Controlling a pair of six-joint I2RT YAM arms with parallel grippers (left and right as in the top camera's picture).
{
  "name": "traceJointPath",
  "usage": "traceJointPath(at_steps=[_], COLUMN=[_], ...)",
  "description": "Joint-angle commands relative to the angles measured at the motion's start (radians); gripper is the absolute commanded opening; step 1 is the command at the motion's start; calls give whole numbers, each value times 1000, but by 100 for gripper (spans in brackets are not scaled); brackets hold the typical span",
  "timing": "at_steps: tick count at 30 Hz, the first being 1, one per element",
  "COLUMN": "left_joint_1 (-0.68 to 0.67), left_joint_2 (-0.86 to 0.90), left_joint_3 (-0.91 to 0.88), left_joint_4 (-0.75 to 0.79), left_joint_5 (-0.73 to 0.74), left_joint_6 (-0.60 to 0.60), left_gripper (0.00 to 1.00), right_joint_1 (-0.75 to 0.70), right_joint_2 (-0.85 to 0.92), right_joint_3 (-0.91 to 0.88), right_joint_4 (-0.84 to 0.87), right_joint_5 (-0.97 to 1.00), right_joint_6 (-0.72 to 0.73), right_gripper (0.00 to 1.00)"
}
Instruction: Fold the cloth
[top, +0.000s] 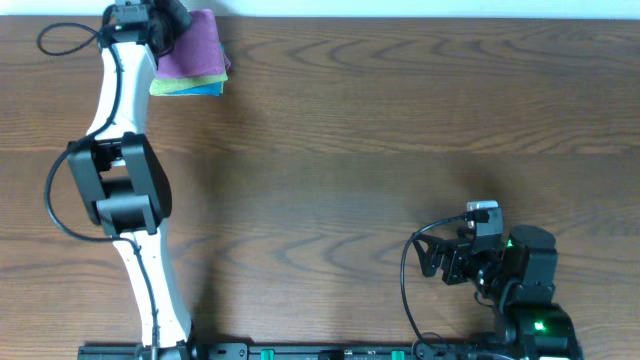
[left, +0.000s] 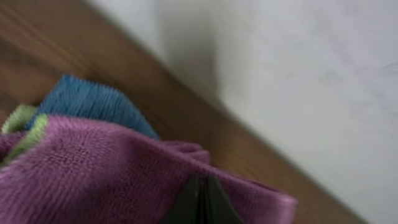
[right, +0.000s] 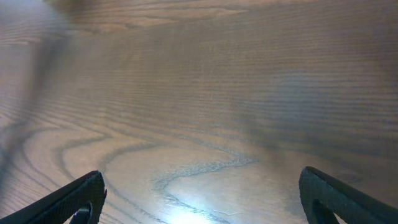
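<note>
The purple cloth (top: 195, 45) lies on top of a small stack at the table's far left corner. My left gripper (top: 170, 20) is over its left side. In the left wrist view the cloth (left: 93, 168) fills the lower left. The two dark fingertips (left: 202, 199) are pressed together against a raised fold of it, with cloth wrapped around them. My right gripper (top: 432, 255) rests near the front right, open and empty. Its fingers are spread wide over bare wood in the right wrist view (right: 202, 199).
A yellow-green cloth (top: 165, 86) and a blue cloth (top: 205, 90) lie folded under the purple one; both show in the left wrist view, yellow-green (left: 22, 118) and blue (left: 93, 99). A white wall (left: 298, 62) rises just behind the table's back edge.
</note>
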Motion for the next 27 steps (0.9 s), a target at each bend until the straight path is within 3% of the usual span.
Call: traceJointPath(at_steps=[1,19,27], left_joint_1=[-2,-2,0], left_joint_2=[62,159,162], left_joint_3=[23,23,23], left_joint_4=[0,67,-9], left_joint_5=[-21,-21,-6], left_joint_6=[19,16,25], left_gripper=[5,6,6], right_joint_1=[-8,-8,-8], right_joint_2=[-6,-6,-6], right_joint_3=[-2,-2,-2], right_joint_4=[-1,-1,-1], right_joint_5=[3,4,3], right_joint_6=[11,11,11], right_gripper=[99,99,99])
